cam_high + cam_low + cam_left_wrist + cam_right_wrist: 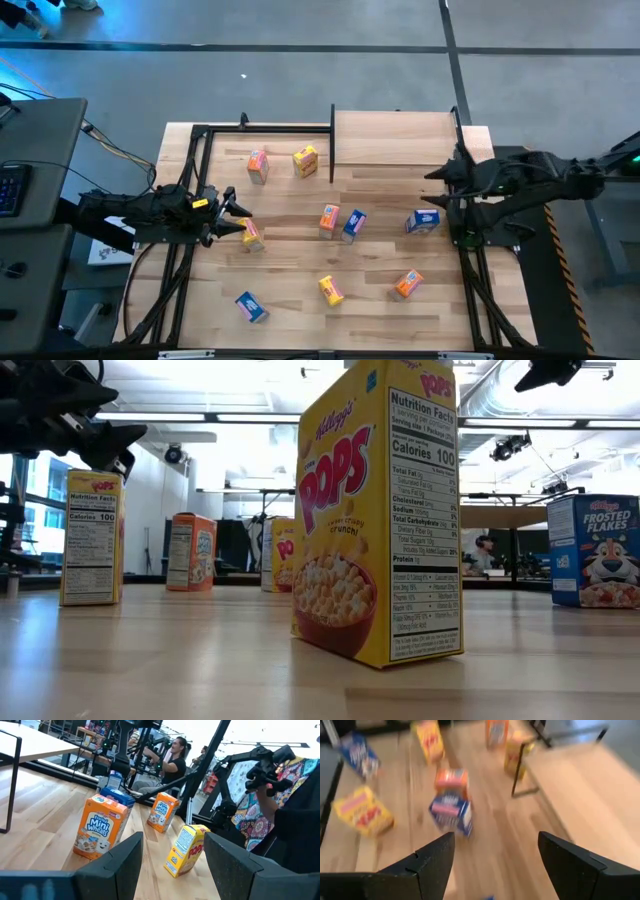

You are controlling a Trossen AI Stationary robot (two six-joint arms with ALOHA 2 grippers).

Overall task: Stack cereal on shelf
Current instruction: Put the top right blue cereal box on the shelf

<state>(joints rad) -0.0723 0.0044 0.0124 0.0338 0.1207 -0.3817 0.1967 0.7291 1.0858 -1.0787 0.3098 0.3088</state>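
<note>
- On the counter (300,245) we see nine cereal boxes scattered, none on the shelf (395,138) at the far edge.
- Our left end effector (240,215) hovers with fingers parted, empty, just beside a yellow box (252,236) near the counter's left side.
- Our right end effector (440,190) hangs wide open and empty by a blue box (422,221).
- An orange box (329,220) and another blue box (353,225) stand together mid-counter.

Left end effector (243,215) and right end effector (437,190), both with fingers parted, empty, facing inward.
</note>
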